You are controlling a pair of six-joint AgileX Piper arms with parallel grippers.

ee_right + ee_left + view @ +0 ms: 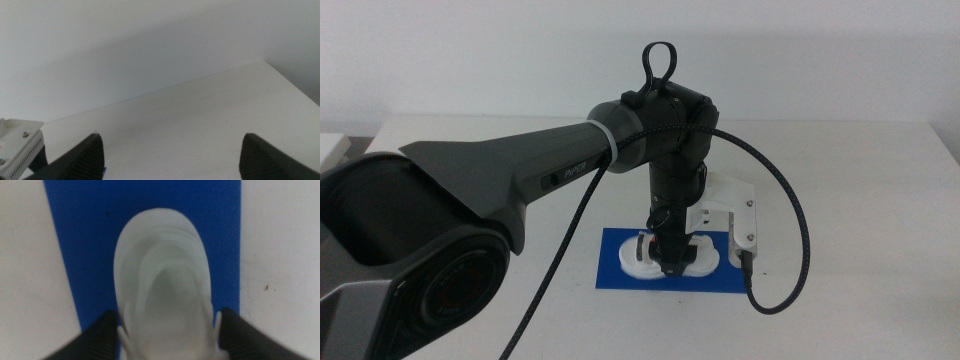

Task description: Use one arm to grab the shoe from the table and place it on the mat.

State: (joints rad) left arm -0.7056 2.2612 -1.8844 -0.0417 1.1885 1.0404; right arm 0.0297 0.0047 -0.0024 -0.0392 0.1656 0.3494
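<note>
The white shoe [636, 258] lies on the deep-blue mat [618, 272] in the middle of the table [870, 190]. The dark left arm [520, 170] reaches in from the left and points straight down at it. My left gripper [671, 262] is down on the shoe's middle. In the left wrist view the shoe [165, 275] fills the space between the two jaws of the left gripper [169, 327], which are opening, with the mat [80, 230] under it. The straps are mostly hidden. My right gripper [170, 155] is open and empty over bare table, out of the middle view.
A white camera bracket [740, 220] and a looping black cable [800, 250] hang on the left arm's wrist, right of the shoe. Bare white tabletop surrounds the mat. The table's far edge [165, 87] meets a white wall.
</note>
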